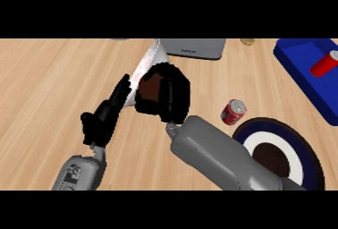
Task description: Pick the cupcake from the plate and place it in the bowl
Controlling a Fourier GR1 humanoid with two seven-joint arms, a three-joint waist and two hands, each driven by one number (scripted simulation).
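The right hand (168,91) curls its fingers round the one brown cupcake (149,88), held above a pale bowl (148,58). The left hand (105,114) rests alongside, fingers straight. One navy-rimmed plate (305,147), two red cans (232,112), unreadable labels, one blue tray (310,80).

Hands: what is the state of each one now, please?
Left hand: open, fingers straight, holding nothing.
Right hand: shut on the cupcake, above the counter.

The desk (52,80) is pale wood with visible grain, matt. The red can (233,112) looks metallic and glossy. The forearms (218,156) are smooth grey plastic.
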